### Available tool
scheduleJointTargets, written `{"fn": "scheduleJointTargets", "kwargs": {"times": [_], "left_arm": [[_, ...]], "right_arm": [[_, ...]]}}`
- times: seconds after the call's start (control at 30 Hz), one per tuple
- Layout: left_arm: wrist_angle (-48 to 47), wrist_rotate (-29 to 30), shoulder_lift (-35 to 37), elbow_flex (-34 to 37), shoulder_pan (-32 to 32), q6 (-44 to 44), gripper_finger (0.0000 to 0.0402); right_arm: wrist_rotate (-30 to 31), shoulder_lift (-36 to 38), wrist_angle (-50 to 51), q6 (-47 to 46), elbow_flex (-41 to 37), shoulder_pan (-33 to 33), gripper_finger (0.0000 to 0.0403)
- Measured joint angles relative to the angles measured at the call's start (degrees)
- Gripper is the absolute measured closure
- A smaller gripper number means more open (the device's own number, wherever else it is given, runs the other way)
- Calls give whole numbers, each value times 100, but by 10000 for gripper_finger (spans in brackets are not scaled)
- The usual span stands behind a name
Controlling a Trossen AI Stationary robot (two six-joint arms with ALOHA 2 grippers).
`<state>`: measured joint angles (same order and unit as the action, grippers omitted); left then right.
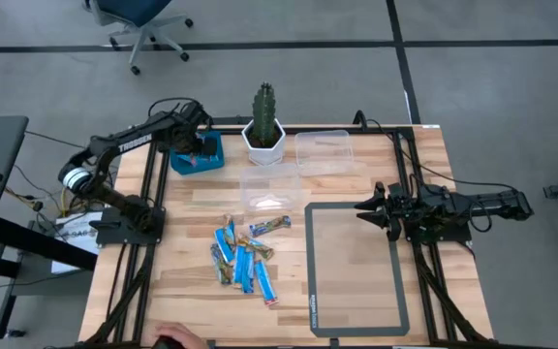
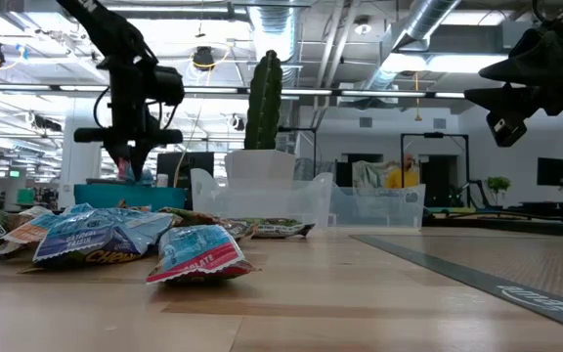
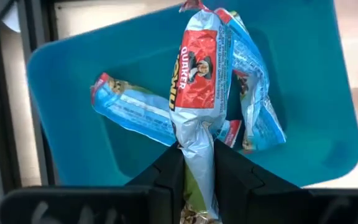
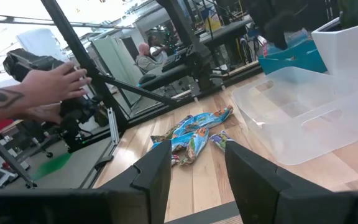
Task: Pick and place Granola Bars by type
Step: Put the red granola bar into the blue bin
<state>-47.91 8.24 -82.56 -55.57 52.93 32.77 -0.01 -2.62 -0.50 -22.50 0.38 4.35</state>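
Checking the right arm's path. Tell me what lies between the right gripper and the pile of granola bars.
In the high view, only the grey-framed mat's left edge and bare table separate the right gripper from the pile of granola bars; the nearest clear container sits off that line.

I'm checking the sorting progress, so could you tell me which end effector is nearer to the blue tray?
Left. The left end effector hangs right over the blue tray, shut on a light blue bar. The right end effector waits far across the table.
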Motion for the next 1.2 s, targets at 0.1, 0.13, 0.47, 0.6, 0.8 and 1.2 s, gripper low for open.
{"fn": "scheduleJointTargets", "kwargs": {"times": [0.1, 0.13, 0.47, 0.6, 0.8, 1.2], "left_arm": [[118, 99, -36, 0, 7, -11, 335], [156, 141, -36, 0, 18, -15, 332], [189, 128, -36, 0, 90, -175, 267], [179, -6, -5, 0, 65, -177, 255], [175, -78, 529, 0, -279, -308, 254], [-15, -1531, 1950, 0, -2548, -1341, 254]], "right_arm": [[0, 1, -1, 0, 1, 1, 261], [0, -1, 1, 0, 2, -1, 261], [0, 0, 0, 0, 0, -1, 261], [0, -1, -1, 0, 0, 0, 260], [0, -1, -1, 0, 2, 1, 260], [0, 0, 0, 0, 1, 0, 260]]}}
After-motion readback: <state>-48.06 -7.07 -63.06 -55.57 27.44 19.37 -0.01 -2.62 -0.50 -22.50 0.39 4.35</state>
